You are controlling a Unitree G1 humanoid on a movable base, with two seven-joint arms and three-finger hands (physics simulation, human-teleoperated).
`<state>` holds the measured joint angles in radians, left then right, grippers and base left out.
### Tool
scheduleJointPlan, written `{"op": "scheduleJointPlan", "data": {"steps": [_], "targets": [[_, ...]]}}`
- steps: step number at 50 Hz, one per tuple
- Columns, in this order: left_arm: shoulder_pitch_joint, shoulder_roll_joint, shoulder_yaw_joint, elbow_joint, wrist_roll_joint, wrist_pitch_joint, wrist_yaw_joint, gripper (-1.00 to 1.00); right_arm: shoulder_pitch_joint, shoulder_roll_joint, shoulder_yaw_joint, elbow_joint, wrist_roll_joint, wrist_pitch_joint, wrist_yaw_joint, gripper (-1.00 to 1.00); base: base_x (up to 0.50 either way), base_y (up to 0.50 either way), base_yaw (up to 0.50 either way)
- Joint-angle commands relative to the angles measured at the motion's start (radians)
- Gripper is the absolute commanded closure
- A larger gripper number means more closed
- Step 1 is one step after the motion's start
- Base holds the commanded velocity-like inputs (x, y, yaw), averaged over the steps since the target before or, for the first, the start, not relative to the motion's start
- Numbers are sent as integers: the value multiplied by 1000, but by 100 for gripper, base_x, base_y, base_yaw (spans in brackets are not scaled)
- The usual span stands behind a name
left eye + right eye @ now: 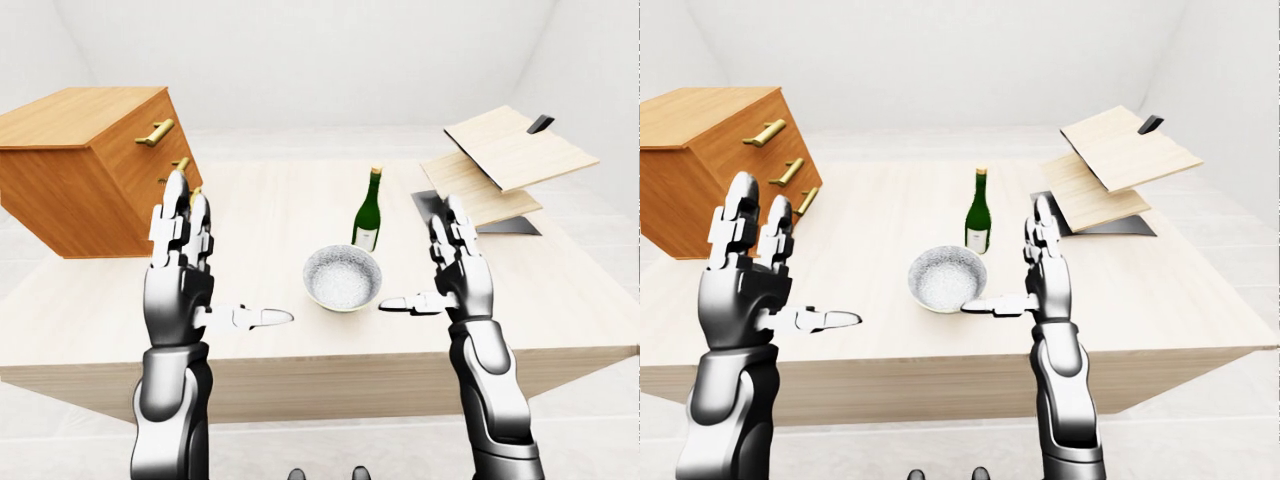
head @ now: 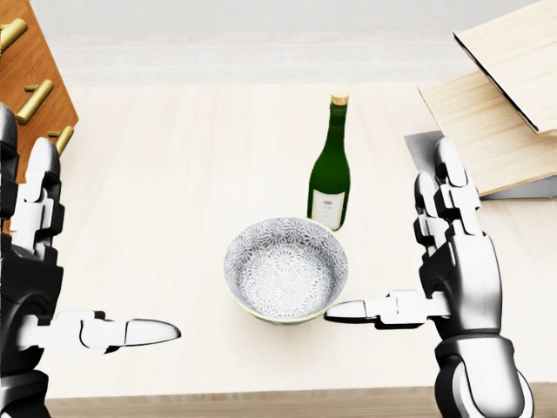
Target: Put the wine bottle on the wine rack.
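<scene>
Standing upright behind bowl (image 2: 286, 271): wine bottle (image 2: 330, 166); robot hands spread.

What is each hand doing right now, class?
Left hand: open, fingers spread, holding nothing.
Right hand: open, holding nothing, beside the grey patterned bowl.

A pale wooden table (image 1: 280, 345) stands on a white floor (image 1: 590, 420), plain white walls (image 1: 300, 50) behind.

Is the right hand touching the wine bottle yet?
Apart. The head view shows bare table between the open right hand and the wine bottle; the bottle stands upright just above the bowl.
</scene>
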<state>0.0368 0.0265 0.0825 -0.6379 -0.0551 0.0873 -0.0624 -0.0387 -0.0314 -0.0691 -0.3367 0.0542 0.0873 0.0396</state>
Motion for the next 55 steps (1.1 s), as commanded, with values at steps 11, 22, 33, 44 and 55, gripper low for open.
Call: {"op": "scheduleJointPlan", "data": {"steps": [11,22,33,44,55], "targets": [[17,-13,-16,4,-8,0,0,-100,-6,6,10,5,18,0,12,-100,0,-50,0],[25,-17,-25,19,-14,0,5,-100,6,8,6,34,34,0,15,-100,0,-50,0],[35,-18,-34,21,-16,0,12,-100,18,9,14,26,35,0,15,-100,0,-50,0],[71,-19,-39,39,-17,0,3,-100,33,17,42,12,32,0,34,-100,0,-7,8],[59,-19,-35,59,-25,0,2,-100,19,15,34,6,41,0,29,-100,0,0,49]]}}
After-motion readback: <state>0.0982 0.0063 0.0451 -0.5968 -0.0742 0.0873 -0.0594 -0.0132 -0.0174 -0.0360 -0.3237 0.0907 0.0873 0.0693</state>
